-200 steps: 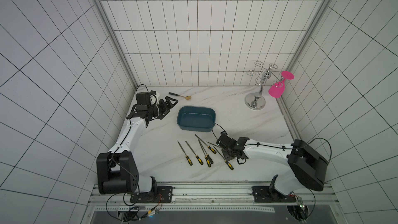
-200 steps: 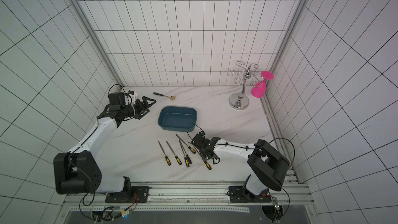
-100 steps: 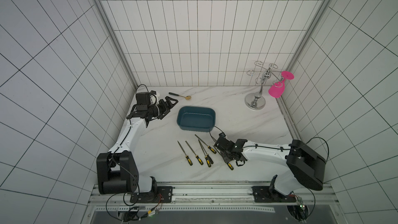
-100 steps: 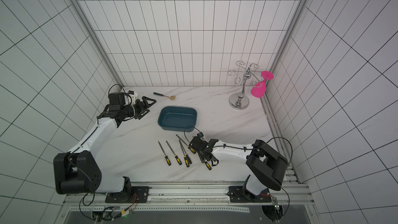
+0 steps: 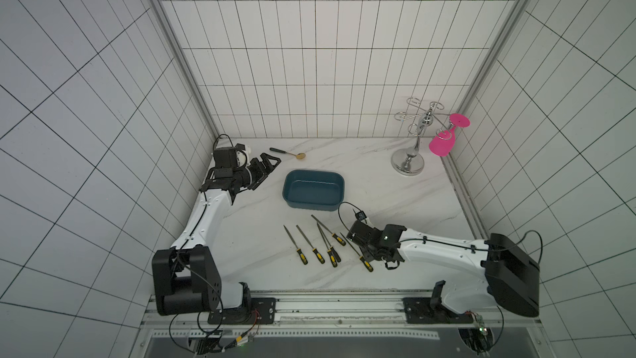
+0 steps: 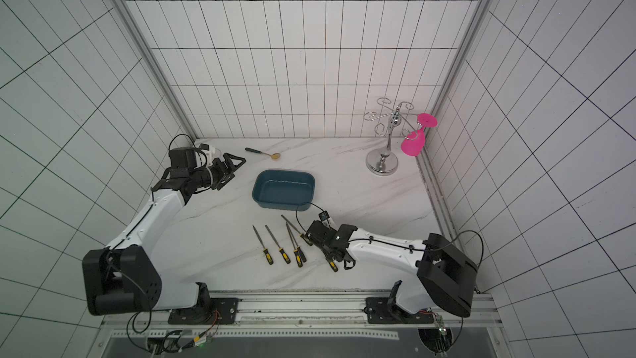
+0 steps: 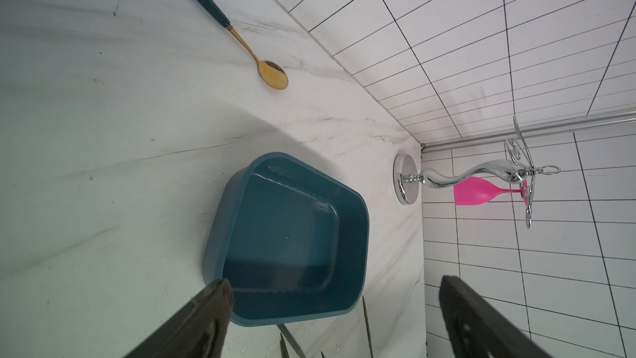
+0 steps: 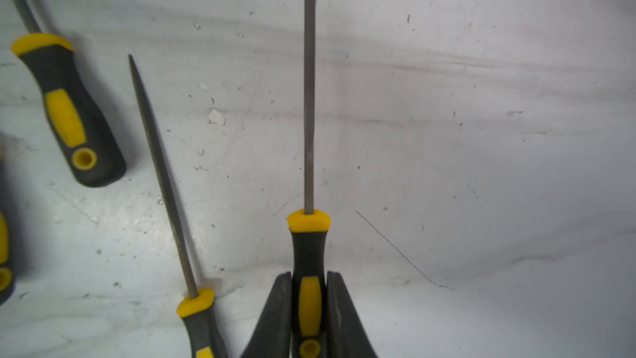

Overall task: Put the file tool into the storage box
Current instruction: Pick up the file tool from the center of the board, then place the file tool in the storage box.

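ok so the right claw (image 8: pixel 309 274) is squeezed tight on the black-and-yellow handle of a thin grey steel file (image 8: pixel 308 167). There's one jaw flat against each side of the grip, and the blade sticks straight out ahead of it. From the wrist view I can't tell if the file is off the marble or lying on it. In both top views it's mostly hidden by the claw, and the handle butt (image 5: pixel 367 264) poking out past the claw (image 5: pixel 365 253) is another file's

Right beside it on the white marble table (image 5: pixel 378 194) are six other files (image 5: pixel 318 255) with the same black-and-yellow handles. They're lying loose, tips aimed roughly toward the back wall

Behind the row is the storage box (image 5: pixel 311 204), a shallow dark teal plastic tub with rounded corners and a lighter blue inside. The held file is in front of it, near but not touching

The left claw (image 7: pixel 334 287) is spread wide with nothing in it, hanging over the back left of the table (image 5: pixel 272 167) and aimed at the box (image 7: pixel 220 229)

Further out there's a spoon (image 5: pixel 289 153) with a gold bowl and dark teal handle by the back wall. In the back right corner is a chrome stand (image 5: pixel 409 163) with a hot pink glass (image 5: pixel 442 144) hung upside down on it
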`<move>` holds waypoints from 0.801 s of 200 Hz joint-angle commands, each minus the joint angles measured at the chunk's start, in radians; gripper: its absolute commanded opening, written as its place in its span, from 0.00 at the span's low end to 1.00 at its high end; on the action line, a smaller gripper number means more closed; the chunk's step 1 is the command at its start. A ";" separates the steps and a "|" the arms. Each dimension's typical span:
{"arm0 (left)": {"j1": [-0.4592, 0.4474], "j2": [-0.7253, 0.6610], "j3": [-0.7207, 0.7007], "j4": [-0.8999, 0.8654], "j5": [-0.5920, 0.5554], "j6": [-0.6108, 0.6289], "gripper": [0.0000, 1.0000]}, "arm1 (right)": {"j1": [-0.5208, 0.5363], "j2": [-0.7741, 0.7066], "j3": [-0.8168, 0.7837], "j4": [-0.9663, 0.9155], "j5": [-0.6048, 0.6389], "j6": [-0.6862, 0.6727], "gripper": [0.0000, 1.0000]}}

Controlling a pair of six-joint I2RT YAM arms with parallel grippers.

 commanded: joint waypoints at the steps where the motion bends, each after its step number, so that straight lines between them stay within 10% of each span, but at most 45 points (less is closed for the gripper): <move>1: -0.007 -0.038 0.027 -0.026 -0.062 0.046 0.98 | 0.008 -0.104 0.016 -0.028 0.032 0.000 0.00; 54: -0.142 -0.097 0.060 -0.105 -0.178 0.168 0.98 | 0.001 -0.267 0.145 -0.082 0.061 -0.141 0.00; 160: 0.016 -0.212 -0.037 0.044 -0.183 0.096 0.98 | -0.184 -0.022 0.476 -0.011 -0.219 -0.548 0.00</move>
